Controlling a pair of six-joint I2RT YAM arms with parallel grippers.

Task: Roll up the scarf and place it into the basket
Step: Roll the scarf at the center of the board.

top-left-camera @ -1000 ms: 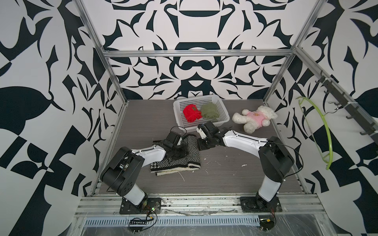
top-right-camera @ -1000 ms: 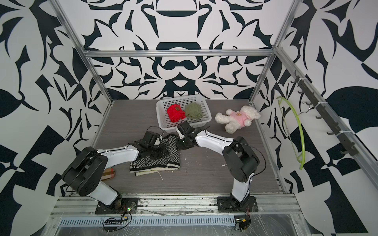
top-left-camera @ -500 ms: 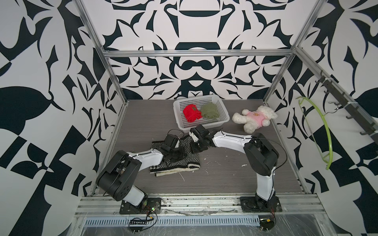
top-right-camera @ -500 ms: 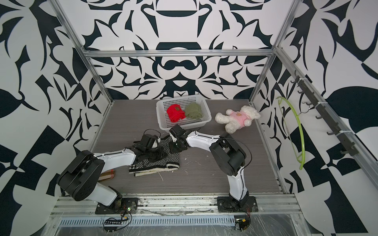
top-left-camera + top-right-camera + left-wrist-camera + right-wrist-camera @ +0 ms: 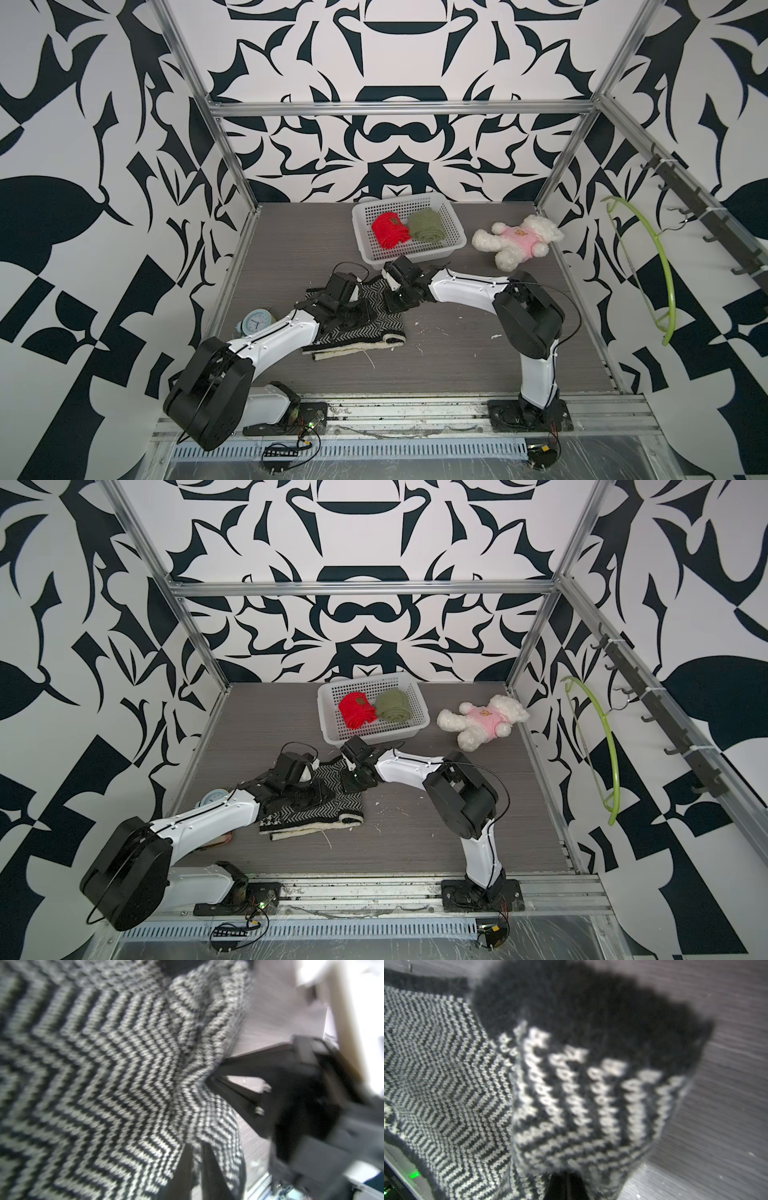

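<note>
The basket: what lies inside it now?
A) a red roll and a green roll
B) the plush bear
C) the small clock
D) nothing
A: in a top view the basket holds a red roll and a green roll side by side; the plush bear lies outside it.

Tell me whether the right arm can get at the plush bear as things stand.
Probably yes: the plush bear lies in the open beside the basket, nothing in between. But the right gripper is shut on the scarf and must let go first.
</note>
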